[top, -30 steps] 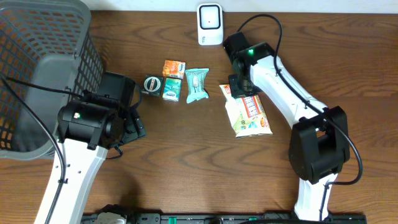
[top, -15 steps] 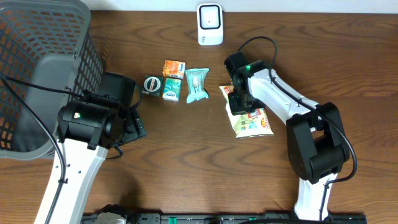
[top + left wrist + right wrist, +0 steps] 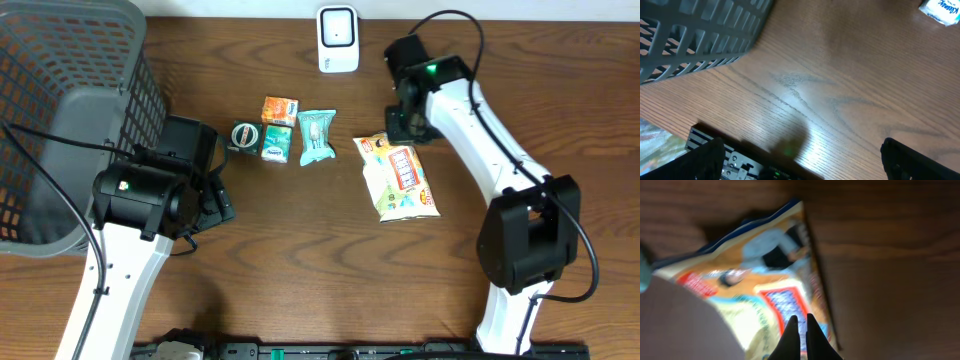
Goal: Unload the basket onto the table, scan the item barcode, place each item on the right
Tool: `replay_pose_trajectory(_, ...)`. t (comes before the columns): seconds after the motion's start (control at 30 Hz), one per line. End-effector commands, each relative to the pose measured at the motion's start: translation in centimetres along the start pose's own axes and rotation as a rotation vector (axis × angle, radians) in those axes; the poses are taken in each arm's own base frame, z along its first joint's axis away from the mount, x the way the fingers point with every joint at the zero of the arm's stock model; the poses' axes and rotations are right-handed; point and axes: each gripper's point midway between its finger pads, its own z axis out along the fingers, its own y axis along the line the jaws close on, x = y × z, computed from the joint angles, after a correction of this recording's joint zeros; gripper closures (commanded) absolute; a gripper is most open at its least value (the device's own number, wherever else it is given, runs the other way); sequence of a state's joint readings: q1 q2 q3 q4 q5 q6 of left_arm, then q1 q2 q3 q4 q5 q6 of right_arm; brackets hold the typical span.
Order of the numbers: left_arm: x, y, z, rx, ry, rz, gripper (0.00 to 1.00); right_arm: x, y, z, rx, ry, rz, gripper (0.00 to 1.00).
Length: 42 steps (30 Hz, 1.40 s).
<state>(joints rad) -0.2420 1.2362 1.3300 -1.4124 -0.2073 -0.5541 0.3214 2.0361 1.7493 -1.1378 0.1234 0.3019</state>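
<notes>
A yellow snack bag (image 3: 398,178) with red and blue print lies flat on the wooden table. My right gripper (image 3: 405,128) hovers by the bag's far right corner. In the right wrist view its fingers (image 3: 801,322) are shut tip to tip above the blurred snack bag (image 3: 760,285), with nothing between them. The white barcode scanner (image 3: 338,40) stands at the table's back edge. My left gripper (image 3: 807,156) is open over bare wood near the front left, holding nothing. No barcode is legible.
A grey mesh basket (image 3: 60,110) fills the back left corner. An orange box (image 3: 280,110), a green box (image 3: 277,143), a dark square packet and a teal pouch (image 3: 317,135) sit in a cluster left of the snack bag.
My right gripper dipped onto the snack bag half a second ago, then swung back and to the right, off it. The bag shifted slightly. The left arm stayed still.
</notes>
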Motion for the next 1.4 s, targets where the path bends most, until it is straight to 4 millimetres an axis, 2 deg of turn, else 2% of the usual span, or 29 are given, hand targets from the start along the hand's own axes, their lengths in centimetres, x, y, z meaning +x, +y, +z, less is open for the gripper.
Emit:
replay_pose_trajectory(0.0,0.1,0.1,0.0,0.002,0.005,-0.017,0.03,0.8,-0.1,1.3,-0.049,0.033,-0.023,0.99)
replay_pose_trajectory(0.3,0.1,0.1,0.0,0.002,0.005,-0.017,0.02,5.4,2.7,6.3,-0.237,0.14,-0.046,0.99)
replay_pose_trajectory(0.37,0.1,0.1,0.0,0.002,0.005,-0.017,0.02,6.3,3.3,6.9,-0.277,0.162,-0.044,0.99)
replay_pose_trajectory(0.47,0.1,0.1,0.0,0.002,0.005,-0.017,0.02,6.7,4.0,6.6,-0.325,0.185,-0.041,0.99)
replay_pose_trajectory(0.6,0.1,0.1,0.0,0.002,0.005,-0.017,0.02,5.7,4.5,4.2,-0.36,0.157,-0.044,0.99)
replay_pose_trajectory(0.77,0.1,0.1,0.0,0.002,0.005,-0.017,0.02,2.0,4.4,0.4,-0.355,0.029,-0.052,0.99)
replay_pose_trajectory(0.87,0.1,0.1,0.0,0.002,0.005,-0.017,0.02,-0.7,4.3,-0.4,-0.336,-0.077,-0.055,0.96)
replay_pose_trajectory(0.97,0.1,0.1,0.0,0.002,0.005,-0.017,0.02,-2.4,3.4,0.3,-0.268,-0.144,-0.041,0.94)
replay_pose_trajectory(1.07,0.1,0.1,0.0,0.002,0.005,-0.017,0.02,-2.8,2.9,1.6,-0.225,-0.145,-0.002,0.94)
replay_pose_trajectory(1.37,0.1,0.1,0.0,0.002,0.005,-0.017,0.02,-0.2,5.1,6.9,-0.277,0.013,-0.01,0.99)
